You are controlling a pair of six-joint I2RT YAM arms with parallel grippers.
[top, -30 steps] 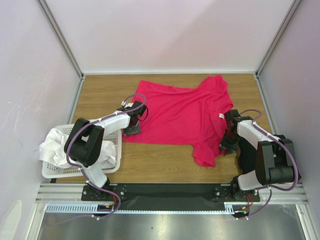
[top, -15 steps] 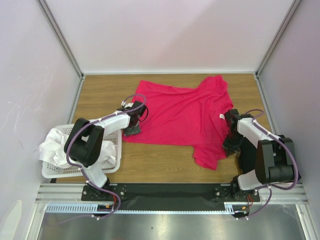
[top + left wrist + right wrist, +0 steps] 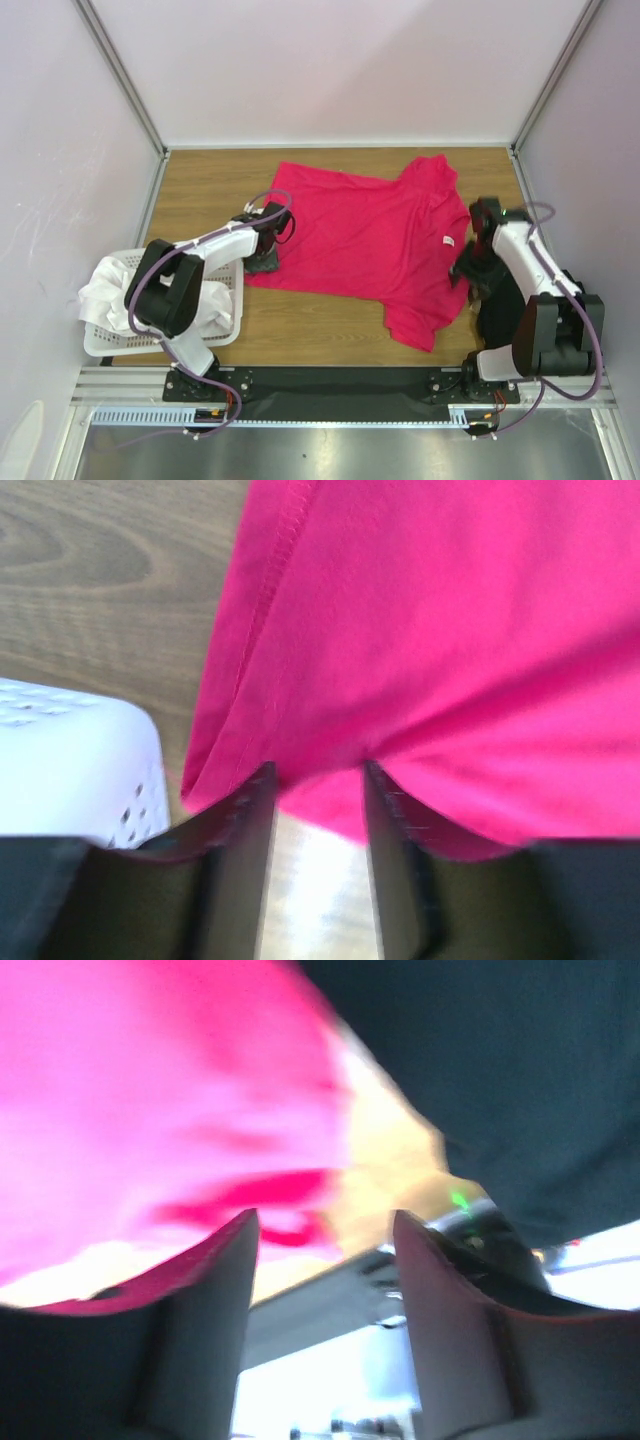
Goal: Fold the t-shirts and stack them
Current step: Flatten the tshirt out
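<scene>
At table [image 3: 200, 200] centre the pink shirt [image 3: 370, 240] lies spread. I judge it light, limp, quick to bunch; best taken at hem corners. My left gripper [image 3: 318, 772] stands part-spread at its hem, my right gripper [image 3: 325, 1222] spread, empty, beside its right edge. 1 basket [image 3: 100, 347] crowds the left; 1 black shirt [image 3: 520, 1080] lies under my right arm [image 3: 530, 262].

Matt crimson cloth t-shirt [image 3: 370, 235] on grained wooden table [image 3: 200, 190], beside perforated plastic basket [image 3: 150, 343].

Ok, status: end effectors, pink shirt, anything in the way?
Left end effector open, pink shirt hem at its tips. Right end effector open, at its right edge. Shirt spread out, unfolded. Basket apart, to the left.
</scene>
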